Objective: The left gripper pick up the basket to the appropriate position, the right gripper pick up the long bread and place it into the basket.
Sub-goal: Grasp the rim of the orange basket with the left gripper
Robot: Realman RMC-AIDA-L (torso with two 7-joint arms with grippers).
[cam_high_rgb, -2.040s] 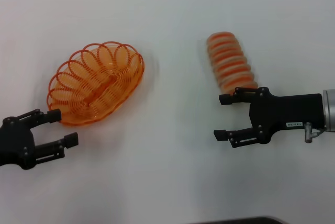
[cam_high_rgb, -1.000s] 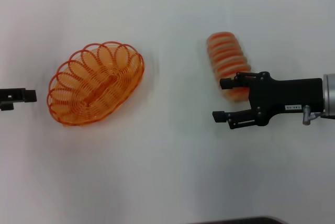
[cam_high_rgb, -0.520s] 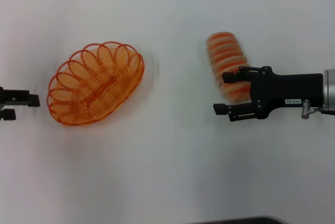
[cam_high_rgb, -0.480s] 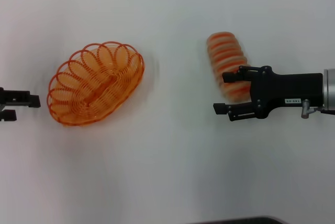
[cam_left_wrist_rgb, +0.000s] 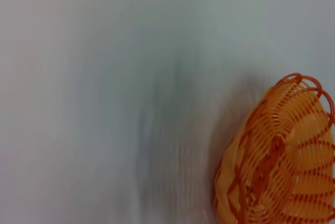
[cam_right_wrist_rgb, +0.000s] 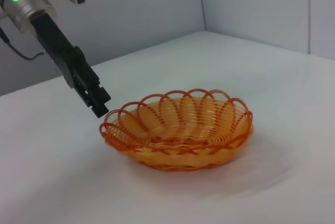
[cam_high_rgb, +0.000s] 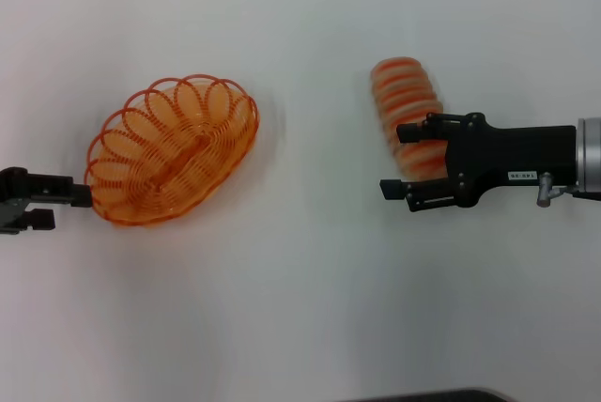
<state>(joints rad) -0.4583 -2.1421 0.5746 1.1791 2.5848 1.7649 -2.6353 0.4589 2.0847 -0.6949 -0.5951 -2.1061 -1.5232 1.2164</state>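
the basket [cam_high_rgb: 174,150] sat on the white table [cam_high_rgb: 300,308], on the robot's left side, upright, with its long axis running diagonally. the basket held nothing. the long bread [cam_high_rgb: 409,115] lay on the table on the robot's right side, well apart from the basket.

the left gripper [cam_high_rgb: 64,207] was at the near-left end of the basket. in the head view two fingers showed with a gap between them, so it was spread apart; the upper fingertip [cam_high_rgb: 81,195] met the basket rim. the right wrist view showed the same gripper [cam_right_wrist_rgb: 98,106] coming down at a slant, its tip right at the looped rim; whether the rim sat between the fingers could not be told. the left wrist view showed only the basket [cam_left_wrist_rgb: 282,161] at one edge and bare table.

the right gripper [cam_high_rgb: 394,158] reached in from the right, level with the near end of the long bread. its fingers stood apart, one finger [cam_high_rgb: 413,130] lying across the bread in the head view and the other [cam_high_rgb: 399,191] just past the bread's near end. the bread's lower slices sat between them. contact with the bread could not be confirmed.
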